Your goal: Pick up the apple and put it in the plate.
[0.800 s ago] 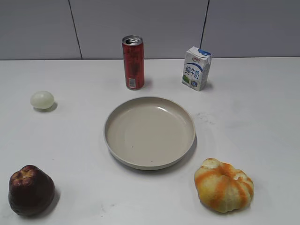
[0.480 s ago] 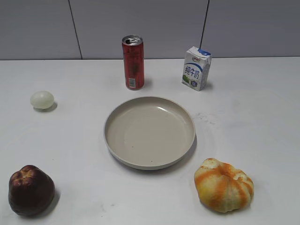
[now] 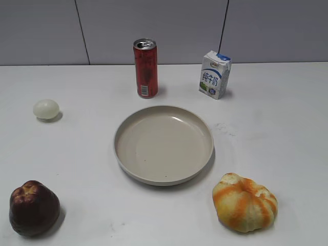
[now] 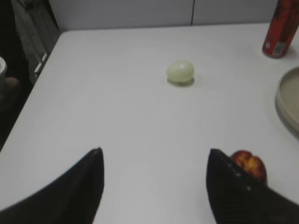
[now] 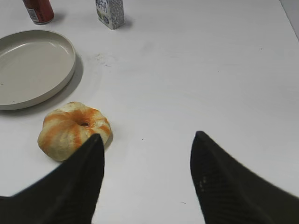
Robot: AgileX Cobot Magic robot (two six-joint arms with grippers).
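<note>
The dark maroon apple (image 3: pixel 34 207) sits at the table's front left; in the left wrist view it (image 4: pixel 249 164) peeks out behind the right finger. The beige plate (image 3: pixel 125 154) lies empty in the middle; its edge shows in the left wrist view (image 4: pixel 286 95) and it also shows in the right wrist view (image 5: pixel 65 70). My left gripper (image 4: pixel 154 154) is open and empty above bare table, left of the apple. My right gripper (image 5: pixel 147 140) is open and empty. Neither gripper shows in the exterior view.
An orange-and-yellow lumpy bread (image 3: pixel 245 202) lies front right, by my right gripper's left finger (image 5: pixel 70 130). A pale egg-like ball (image 3: pixel 46 109) lies at the left. A red can (image 3: pixel 146 68) and a milk carton (image 3: pixel 214 75) stand behind the plate. The table's left edge (image 4: pixel 44 74) is near.
</note>
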